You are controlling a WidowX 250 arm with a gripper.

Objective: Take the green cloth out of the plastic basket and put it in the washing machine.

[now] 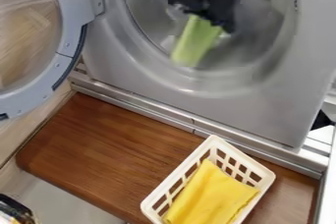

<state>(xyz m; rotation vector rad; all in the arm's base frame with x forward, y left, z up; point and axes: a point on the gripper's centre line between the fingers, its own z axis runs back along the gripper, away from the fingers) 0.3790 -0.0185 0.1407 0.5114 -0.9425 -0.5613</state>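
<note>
Now, claw (206, 18): black, far side, closed on the green cloth (195, 43).
Cloth's place: out of the plastic basket (265, 173), hanging from the claw at the round opening; how deep, cannot tell.
Washing machine (256, 107): grey, far side, beyond the table (108, 144).
Door (69, 26): round, swung open, far left.
Basket: white, slatted, near right, on brown wood.
Basket's contents: one yellow cloth (213, 193).
</note>
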